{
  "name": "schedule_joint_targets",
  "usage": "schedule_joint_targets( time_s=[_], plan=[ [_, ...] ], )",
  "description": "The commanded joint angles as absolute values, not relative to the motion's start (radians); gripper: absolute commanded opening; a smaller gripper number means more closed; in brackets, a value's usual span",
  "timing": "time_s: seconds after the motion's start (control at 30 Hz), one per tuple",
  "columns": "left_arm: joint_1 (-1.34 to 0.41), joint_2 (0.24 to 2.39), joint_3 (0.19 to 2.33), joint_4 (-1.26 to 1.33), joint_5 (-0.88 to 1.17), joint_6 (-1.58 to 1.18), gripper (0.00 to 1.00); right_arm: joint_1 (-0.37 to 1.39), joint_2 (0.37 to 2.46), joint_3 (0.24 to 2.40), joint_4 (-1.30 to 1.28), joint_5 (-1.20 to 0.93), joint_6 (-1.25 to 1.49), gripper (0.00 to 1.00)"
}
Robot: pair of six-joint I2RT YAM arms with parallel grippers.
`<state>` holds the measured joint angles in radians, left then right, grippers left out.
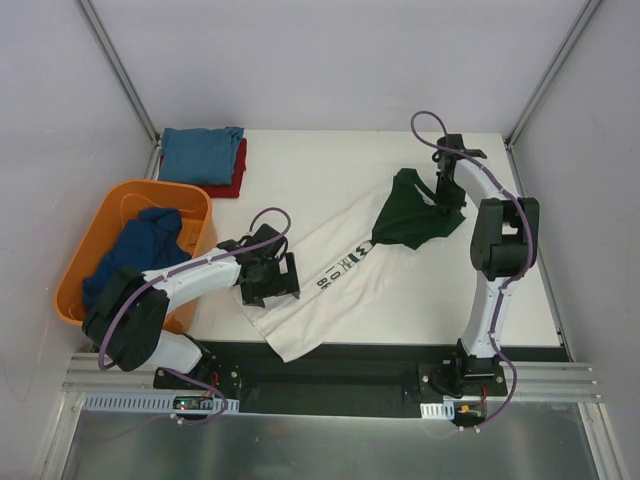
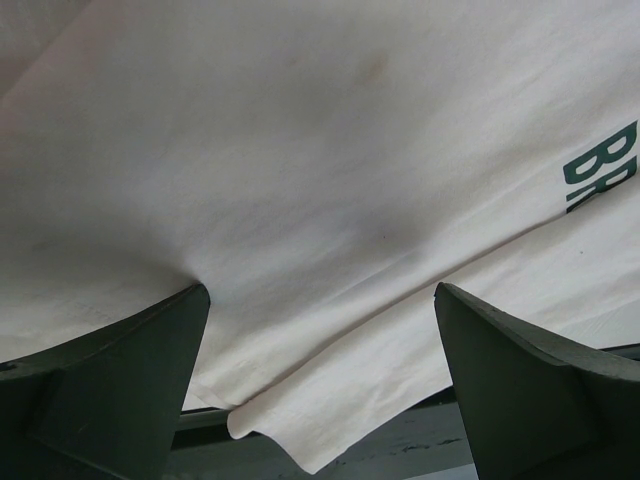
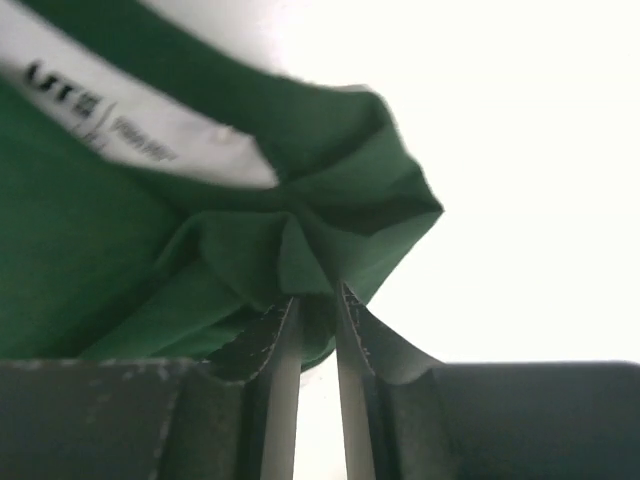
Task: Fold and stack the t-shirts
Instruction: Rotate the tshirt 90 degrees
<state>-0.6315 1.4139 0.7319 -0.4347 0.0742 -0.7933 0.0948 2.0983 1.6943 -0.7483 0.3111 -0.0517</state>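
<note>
We're spreading the shirt [image 1: 335,285] flat: right end effector [image 3: 315,300] is letting go of its green end [image 1: 410,215], left end effector [image 2: 320,290] hangs wide open and empty, so grabbing the hem [image 2: 300,435] looks next.

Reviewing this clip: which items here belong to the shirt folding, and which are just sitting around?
Part of the job:
- cream t-shirt, its green cloth under the opening right claw
- left claw, open over the cream cloth
- blue t-shirt, folded, on the red t-shirt
- dark blue t-shirt, crumpled in the basket

Just lying about:
- orange basket
</note>
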Motion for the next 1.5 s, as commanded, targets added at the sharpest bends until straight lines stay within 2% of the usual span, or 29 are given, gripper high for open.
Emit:
schedule_joint_targets(
  time_s=[0.0, 0.1, 0.17, 0.2, 0.23, 0.33, 0.5, 0.7, 0.73, 0.87, 0.9, 1.07, 1.47],
  plan=[
    [-0.635, 1.479, 0.670, -0.477, 0.075, -0.805, 0.99, 0.046, 2.057, 1.683, -0.713, 0.235, -0.020, 0.23],
    [-0.635, 1.473, 0.666, -0.477, 0.078, -0.810, 0.99, 0.028, 2.068, 1.703, -0.727, 0.242, -0.025, 0.27],
    [-0.634, 1.471, 0.664, -0.477, 0.077, -0.810, 0.99, 0.018, 2.068, 1.733, -0.750, 0.259, -0.026, 0.33],
    [-0.635, 1.470, 0.666, -0.477, 0.078, -0.810, 0.99, 0.015, 2.068, 1.750, -0.758, 0.265, -0.028, 0.41],
    [-0.635, 1.470, 0.666, -0.477, 0.077, -0.808, 0.99, 0.014, 2.066, 1.764, -0.768, 0.270, -0.038, 0.61],
    [-0.635, 1.470, 0.672, -0.477, 0.080, -0.804, 0.99, 0.014, 2.054, 1.821, -0.817, 0.261, -0.054, 0.75],
    [-0.635, 1.470, 0.684, -0.477, 0.078, -0.795, 0.99, 0.020, 1.912, 1.717, -0.804, 0.095, -0.055, 0.82],
    [-0.635, 1.459, 0.690, -0.477, 0.083, -0.784, 0.99, 0.057, 1.663, 1.404, -0.651, -0.181, 0.075, 0.81],
    [-0.635, 1.460, 0.690, -0.477, 0.086, -0.785, 0.99, 0.064, 1.640, 1.317, -0.634, -0.193, 0.101, 0.77],
    [-0.635, 1.450, 0.690, -0.477, 0.090, -0.776, 0.99, 0.126, 1.591, 1.191, -0.601, -0.249, 0.164, 0.64],
    [-0.635, 1.447, 0.690, -0.477, 0.089, -0.775, 0.99, 0.135, 1.591, 1.175, -0.600, -0.241, 0.169, 0.59],
    [-0.635, 1.448, 0.689, -0.477, 0.087, -0.776, 0.99, 0.166, 1.617, 1.149, -0.597, -0.158, 0.199, 0.51],
    [-0.635, 1.434, 0.690, -0.477, 0.087, -0.787, 1.00, 0.166, 1.766, 1.241, -0.586, -0.115, 0.213, 0.46]
  ],
)
